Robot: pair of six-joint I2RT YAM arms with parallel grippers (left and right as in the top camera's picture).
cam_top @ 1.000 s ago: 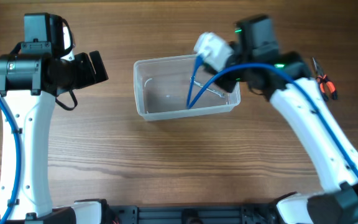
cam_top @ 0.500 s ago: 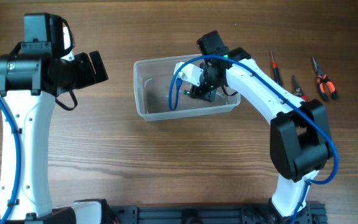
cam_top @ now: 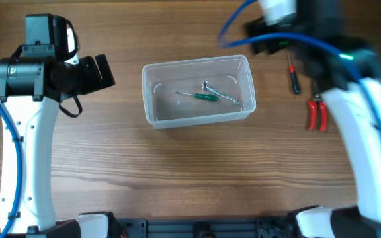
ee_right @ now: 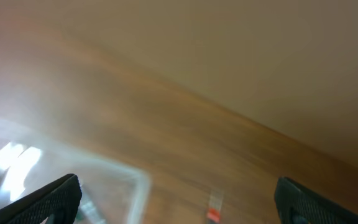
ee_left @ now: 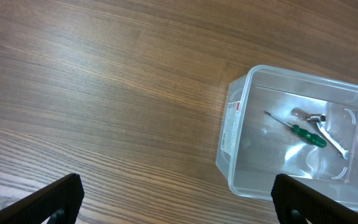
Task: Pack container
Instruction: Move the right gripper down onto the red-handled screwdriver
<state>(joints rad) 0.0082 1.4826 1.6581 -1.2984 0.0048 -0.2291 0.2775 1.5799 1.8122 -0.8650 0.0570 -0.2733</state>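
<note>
the clear shallow plastic container (cam_top: 148, 99) sits mid-tabletop (cam_top: 177, 172), holding a green-handled screwdriver (cam_top: 202, 96) and a silver metal wrench (cam_top: 225, 96). the left claw (ee_left: 178, 205) hangs left of it, fingers apart, empty. the right claw (ee_right: 179, 205) is blurred and seems spread apart too.

My left arm (cam_top: 24, 152) runs up the left side of the overhead view, wrist bent so the left gripper (cam_top: 100, 71) points right. Its fingers (ee_left: 64, 198) are spread wide at the wrist view's lower corners, empty. My right arm (cam_top: 359, 139) reaches to the top edge, blurred. The right gripper (ee_right: 179, 202) is likewise spread wide and empty, its dark fingertips (ee_right: 58, 199) low in its own hazy view.
</note>
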